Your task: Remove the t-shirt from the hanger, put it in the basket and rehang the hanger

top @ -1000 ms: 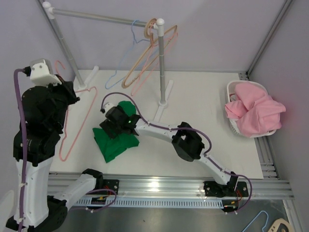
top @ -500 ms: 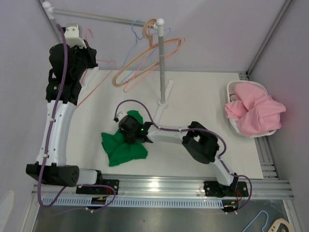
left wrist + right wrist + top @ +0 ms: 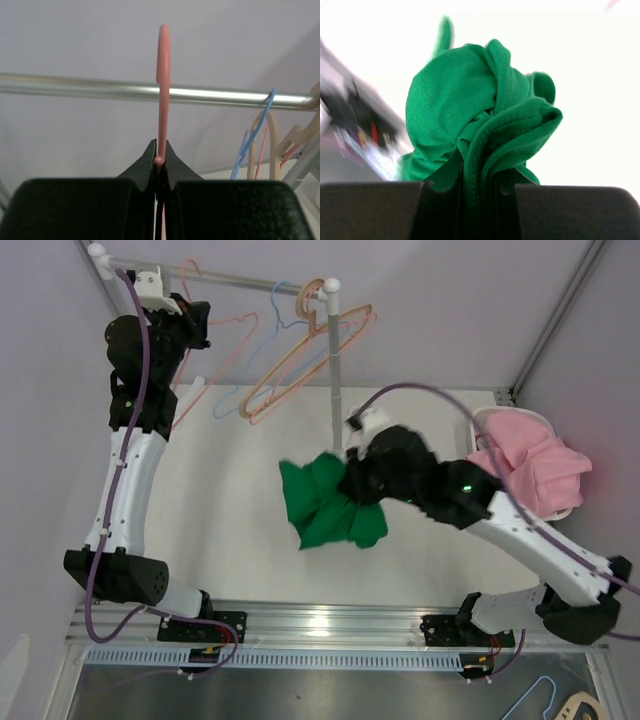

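The green t-shirt (image 3: 330, 505) hangs bunched above the table's middle, off any hanger. My right gripper (image 3: 357, 478) is shut on a thick fold of it; in the right wrist view the t-shirt (image 3: 480, 115) bulges out from between the jaws of the right gripper (image 3: 481, 192). My left gripper (image 3: 193, 325) is raised to the rail (image 3: 235, 280) at the back left and is shut on the bare pink hanger (image 3: 226, 338). In the left wrist view the pink hanger's hook (image 3: 162, 85) rises from the left gripper (image 3: 160, 159) in front of the rail (image 3: 75, 86).
A blue hanger (image 3: 240, 390) and beige hangers (image 3: 300, 365) dangle from the rail near its right post (image 3: 337, 390). A white basket (image 3: 488, 422) with a pink cloth (image 3: 525, 470) stands at the right edge. Purple walls close in the back and sides.
The right gripper closed on the green t-shirt, lifted it off the table and carried it right. The left arm swung the pink hanger back and right to the rail.
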`<action>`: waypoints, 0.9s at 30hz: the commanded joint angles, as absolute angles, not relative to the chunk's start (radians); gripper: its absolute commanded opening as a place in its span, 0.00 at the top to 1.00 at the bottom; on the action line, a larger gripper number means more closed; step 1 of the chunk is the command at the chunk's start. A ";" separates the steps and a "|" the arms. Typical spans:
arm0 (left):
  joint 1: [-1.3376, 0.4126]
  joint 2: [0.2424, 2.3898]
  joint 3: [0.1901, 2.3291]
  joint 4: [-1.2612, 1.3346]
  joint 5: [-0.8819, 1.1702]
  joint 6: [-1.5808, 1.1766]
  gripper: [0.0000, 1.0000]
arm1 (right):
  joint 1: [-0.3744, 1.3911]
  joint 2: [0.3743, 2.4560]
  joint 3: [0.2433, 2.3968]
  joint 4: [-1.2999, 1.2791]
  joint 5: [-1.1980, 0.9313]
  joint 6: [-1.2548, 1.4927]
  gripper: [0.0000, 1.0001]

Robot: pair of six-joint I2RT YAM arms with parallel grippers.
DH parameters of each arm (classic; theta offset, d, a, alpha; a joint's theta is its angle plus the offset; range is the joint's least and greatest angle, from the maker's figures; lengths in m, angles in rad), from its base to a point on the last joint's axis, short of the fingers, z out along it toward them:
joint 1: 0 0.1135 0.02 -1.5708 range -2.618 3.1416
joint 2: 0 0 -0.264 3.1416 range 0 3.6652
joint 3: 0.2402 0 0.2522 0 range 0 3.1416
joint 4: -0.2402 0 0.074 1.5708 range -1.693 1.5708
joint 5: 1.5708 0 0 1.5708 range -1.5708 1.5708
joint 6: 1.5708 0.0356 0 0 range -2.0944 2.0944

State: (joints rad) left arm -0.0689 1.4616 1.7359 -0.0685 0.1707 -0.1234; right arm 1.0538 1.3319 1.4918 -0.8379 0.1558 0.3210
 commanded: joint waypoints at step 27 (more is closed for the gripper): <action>-0.184 1.809 1.980 0.031 0.437 -0.156 0.99 | -0.483 1.489 1.812 -0.779 0.034 0.457 0.16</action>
State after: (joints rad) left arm -0.1787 1.8236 1.9816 -0.0154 0.3611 -0.1562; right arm -0.4408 1.4780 1.7988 -0.8665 0.0994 0.4274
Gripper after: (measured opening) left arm 0.037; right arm 0.502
